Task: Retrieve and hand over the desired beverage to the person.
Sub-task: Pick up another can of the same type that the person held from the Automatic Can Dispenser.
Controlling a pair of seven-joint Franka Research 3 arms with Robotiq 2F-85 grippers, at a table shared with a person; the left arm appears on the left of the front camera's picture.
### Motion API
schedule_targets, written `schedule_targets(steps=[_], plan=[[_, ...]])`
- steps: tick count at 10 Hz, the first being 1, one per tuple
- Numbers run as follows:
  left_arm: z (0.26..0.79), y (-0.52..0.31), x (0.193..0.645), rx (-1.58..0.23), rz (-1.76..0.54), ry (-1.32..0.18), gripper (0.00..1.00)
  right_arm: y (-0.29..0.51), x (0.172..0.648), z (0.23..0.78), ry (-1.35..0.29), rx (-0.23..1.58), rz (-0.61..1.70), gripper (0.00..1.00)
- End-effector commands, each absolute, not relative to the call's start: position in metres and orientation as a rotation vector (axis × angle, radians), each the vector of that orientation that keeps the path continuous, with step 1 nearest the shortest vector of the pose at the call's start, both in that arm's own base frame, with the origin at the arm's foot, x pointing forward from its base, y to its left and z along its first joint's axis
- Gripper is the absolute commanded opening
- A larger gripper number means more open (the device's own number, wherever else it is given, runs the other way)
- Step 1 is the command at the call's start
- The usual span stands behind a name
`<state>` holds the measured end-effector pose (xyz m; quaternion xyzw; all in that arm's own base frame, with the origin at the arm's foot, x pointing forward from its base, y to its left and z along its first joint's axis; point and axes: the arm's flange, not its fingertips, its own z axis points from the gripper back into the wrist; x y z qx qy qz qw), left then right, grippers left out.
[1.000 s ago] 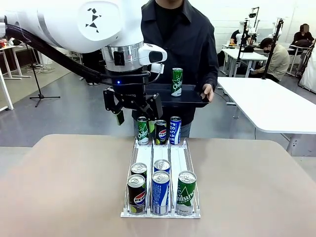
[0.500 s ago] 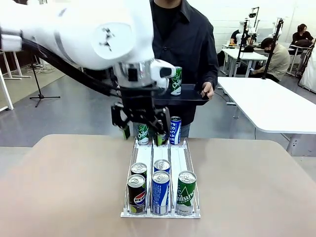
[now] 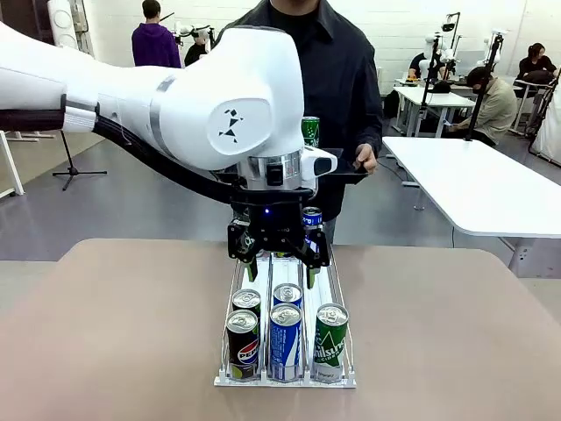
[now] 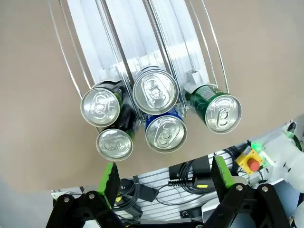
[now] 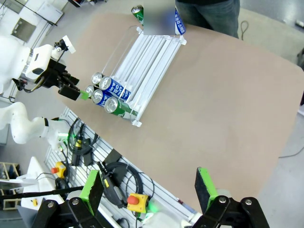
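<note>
Cans of soft drink fill a three-lane wire rack [image 3: 317, 288] on the tan table [image 3: 114, 333], and my left gripper [image 3: 280, 263] hangs over the rack's middle stretch, jaws spread wide and gripping nothing. Three cans stand abreast at the end nearest me: a black Pepsi can [image 3: 242, 346] in the left lane, a blue Pocari can [image 3: 285, 340] in the centre and a green Chilsung can [image 3: 330, 344] on the right. The second-row cans [image 3: 287, 295] queue directly behind the Pepsi and the Pocari.

From the left wrist camera I look down on those five silver tops. They sit beyond the green fingertips [image 4: 110, 176], with none between the pads (all five are clear of any contact). At the rack's far end a far blue can [image 3: 312, 217] peeks out beside the gripper's body; whatever stands next to it is hidden from me.

Across the table the person [image 3: 337, 79], in a dark jacket, holds a flat black tray [image 3: 352, 175] with one hand [image 3: 366, 160] at its edge. A tray can [image 3: 310, 130], green and upright, stands on it, well apart from both grippers.

My right gripper [image 5: 148, 187] rides high off the table's near side, fingers parted and empty, the rack well away from it. Which drink is wanted, I cannot tell.
</note>
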<state>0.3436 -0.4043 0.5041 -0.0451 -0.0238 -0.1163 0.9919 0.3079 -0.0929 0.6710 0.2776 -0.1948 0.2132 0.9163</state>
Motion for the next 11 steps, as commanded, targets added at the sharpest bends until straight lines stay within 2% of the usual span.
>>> schedule_targets(steps=[1, 4, 11], plan=[[0.491, -0.411, 0.339, -0.076, -0.182, -0.066, 1.00, -0.095, 0.309, 0.671, -0.405, 0.590, 0.456, 1.00], [0.472, -0.424, 0.329, -0.047, -0.094, -0.087, 1.00, -0.095, 0.309, 0.671, -0.405, 0.590, 0.456, 1.00], [0.435, -0.429, 0.326, 0.014, -0.087, -0.081, 1.00, -0.095, 0.309, 0.671, -0.405, 0.590, 0.456, 1.00]])
